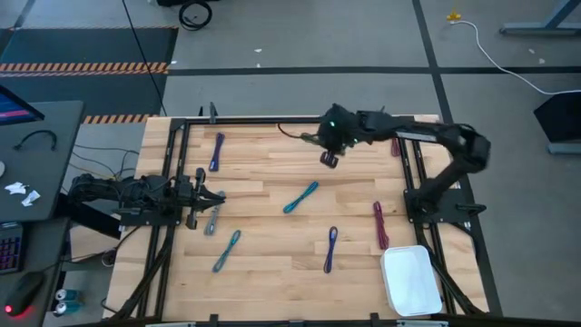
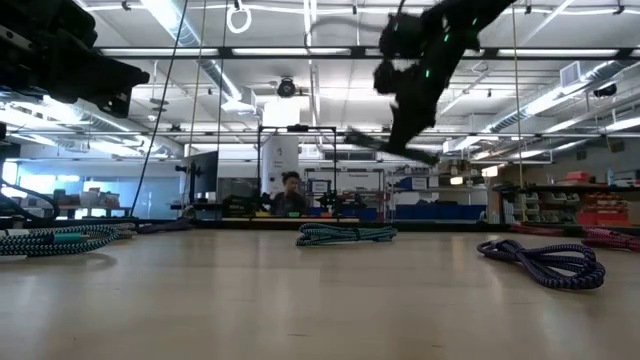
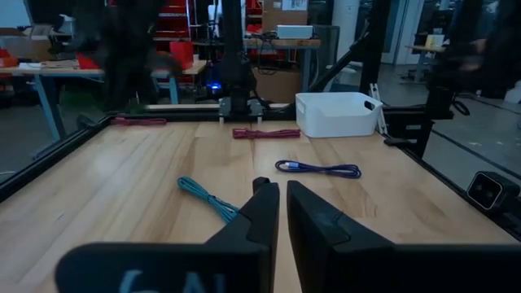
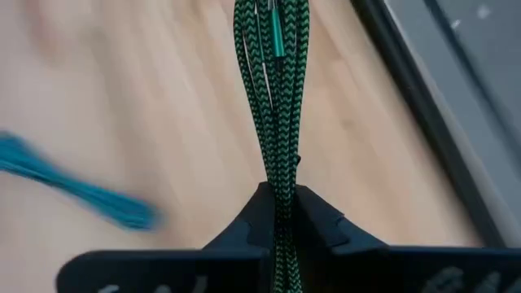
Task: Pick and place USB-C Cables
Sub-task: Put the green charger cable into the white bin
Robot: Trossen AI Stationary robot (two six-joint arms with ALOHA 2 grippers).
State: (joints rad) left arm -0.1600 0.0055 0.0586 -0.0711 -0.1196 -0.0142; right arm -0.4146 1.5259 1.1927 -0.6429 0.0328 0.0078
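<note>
Green cable (image 4: 273,98) pinched between right claw (image 4: 277,203) fingers, lifted above table (image 1: 272,182); left claw (image 3: 282,199) clenched, empty.

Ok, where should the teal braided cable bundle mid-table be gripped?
Likely at its midpoint, from above, tool closing across the narrow width: the teal braided cable bundle lies flat, diagonal, unobstructed. The right tool holds a green braided cable.

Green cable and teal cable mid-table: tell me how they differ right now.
The green cable is clamped in the right gripper and hangs above the wood; the teal cable lies flat on the table, untouched. The green one shows a black zigzag braid; the teal one looks plain blue-green. Both are short, slim bundled loops. The left gripper waits shut at the table's left edge.
</note>
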